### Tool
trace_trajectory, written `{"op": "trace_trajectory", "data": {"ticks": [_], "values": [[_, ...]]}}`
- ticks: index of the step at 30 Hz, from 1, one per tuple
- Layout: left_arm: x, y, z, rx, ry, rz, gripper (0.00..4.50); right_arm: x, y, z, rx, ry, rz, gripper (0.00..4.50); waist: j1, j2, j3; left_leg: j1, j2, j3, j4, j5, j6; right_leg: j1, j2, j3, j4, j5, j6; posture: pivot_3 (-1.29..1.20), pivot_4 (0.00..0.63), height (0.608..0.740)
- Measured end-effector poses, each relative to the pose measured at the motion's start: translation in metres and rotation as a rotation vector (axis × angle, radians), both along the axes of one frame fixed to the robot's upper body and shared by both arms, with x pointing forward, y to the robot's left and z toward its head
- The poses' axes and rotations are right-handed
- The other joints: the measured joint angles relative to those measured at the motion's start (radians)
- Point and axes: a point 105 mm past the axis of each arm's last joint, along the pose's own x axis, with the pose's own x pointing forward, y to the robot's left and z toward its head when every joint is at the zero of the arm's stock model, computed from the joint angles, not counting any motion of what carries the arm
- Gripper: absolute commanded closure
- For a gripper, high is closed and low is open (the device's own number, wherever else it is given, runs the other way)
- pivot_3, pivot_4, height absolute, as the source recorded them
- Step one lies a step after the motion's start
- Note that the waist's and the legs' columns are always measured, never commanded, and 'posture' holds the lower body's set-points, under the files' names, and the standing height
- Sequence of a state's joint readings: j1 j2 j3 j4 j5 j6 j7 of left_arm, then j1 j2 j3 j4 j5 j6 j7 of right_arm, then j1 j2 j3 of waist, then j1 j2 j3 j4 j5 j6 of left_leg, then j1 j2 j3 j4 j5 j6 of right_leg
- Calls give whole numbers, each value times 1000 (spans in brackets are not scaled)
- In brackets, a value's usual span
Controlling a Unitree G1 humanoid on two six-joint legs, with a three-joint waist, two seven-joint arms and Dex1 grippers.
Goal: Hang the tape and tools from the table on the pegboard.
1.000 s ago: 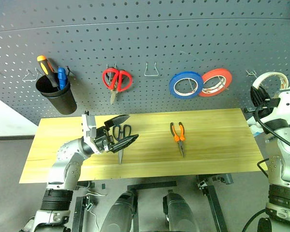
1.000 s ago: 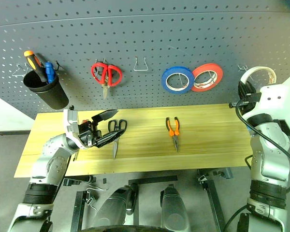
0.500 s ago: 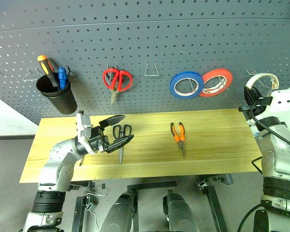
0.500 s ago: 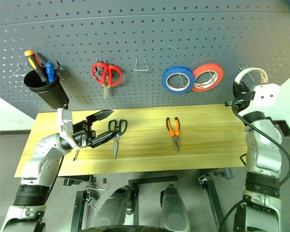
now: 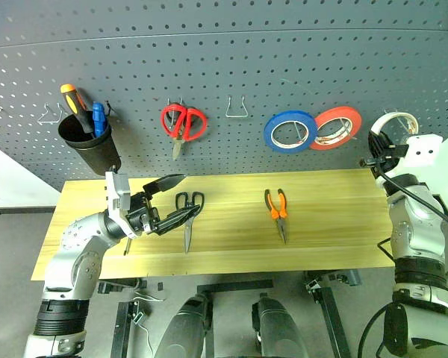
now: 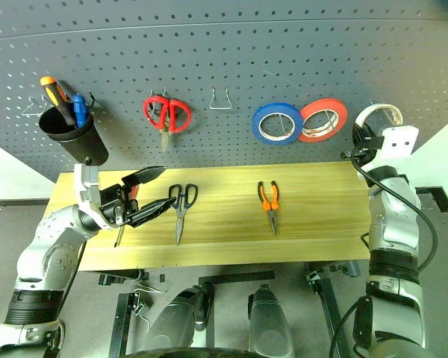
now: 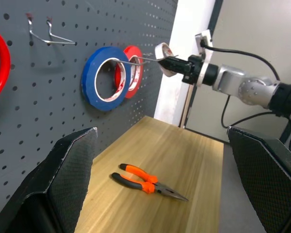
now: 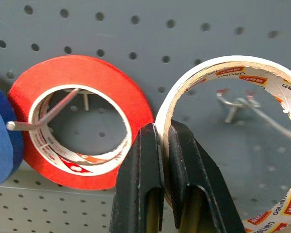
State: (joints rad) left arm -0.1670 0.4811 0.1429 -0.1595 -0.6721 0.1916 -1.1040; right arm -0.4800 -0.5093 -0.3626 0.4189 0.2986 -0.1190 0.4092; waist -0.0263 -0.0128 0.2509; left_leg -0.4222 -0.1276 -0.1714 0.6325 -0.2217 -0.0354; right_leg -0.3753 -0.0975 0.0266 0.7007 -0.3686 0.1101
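Note:
My right gripper [image 8: 164,133] is shut on the rim of the whitish tape [image 8: 223,65], holding it up against the pegboard [image 5: 284,60] at the far right [image 5: 394,115]. A metal hook [image 8: 237,104] shows through the tape's open centre; whether the roll touches it I cannot tell. My left gripper [image 5: 181,198] stands open above the left part of the table [image 5: 343,216], just left of the dark-handled scissors [image 5: 188,216]. The orange-handled pliers [image 5: 276,209] lie mid-table. The screwdriver's thin shaft [image 6: 120,237] pokes out under my left gripper, some of its red handle showing by the fingers.
On the pegboard hang red-handled scissors [image 5: 183,123], a blue roll [image 5: 290,132] and a red roll [image 5: 336,127], the red one right beside the tape. A black cup [image 5: 89,149] with orange and blue screwdrivers hangs at the left. An empty hook [image 5: 237,110] sits between scissors and blue roll.
My right gripper has carried the tape left along the pegboard and slightly down, up to the hook beside the red roll. The left gripper has drawn slightly left, away from the scissors, still open.

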Motion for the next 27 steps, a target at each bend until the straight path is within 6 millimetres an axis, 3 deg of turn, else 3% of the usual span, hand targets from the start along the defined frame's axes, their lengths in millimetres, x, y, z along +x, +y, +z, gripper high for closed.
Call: {"op": "trace_trajectory", "data": {"ticks": [10,13,23,27], "values": [[0,3,1,-4,12,20,0,13,-1,-2,13,-4,0,4437,16,-1,1,0,0,0,0,0,0,0,0,0,-1,0,0,134,271,715],[-1,3,2,-3,10,21,0,14,-3,-5,13,7,-6,3654,15,-1,1,0,0,0,-1,0,0,0,0,0,-1,0,0,132,271,715],[-1,3,3,-4,8,29,0,15,-7,-14,12,42,-29,232,15,-1,2,0,0,0,-1,-1,1,0,0,0,-1,0,0,122,269,715],[-2,3,1,-5,15,33,0,15,-5,-17,-1,62,-20,232,15,-1,2,0,0,0,-1,-1,1,0,0,0,-2,0,0,110,267,715]]}}
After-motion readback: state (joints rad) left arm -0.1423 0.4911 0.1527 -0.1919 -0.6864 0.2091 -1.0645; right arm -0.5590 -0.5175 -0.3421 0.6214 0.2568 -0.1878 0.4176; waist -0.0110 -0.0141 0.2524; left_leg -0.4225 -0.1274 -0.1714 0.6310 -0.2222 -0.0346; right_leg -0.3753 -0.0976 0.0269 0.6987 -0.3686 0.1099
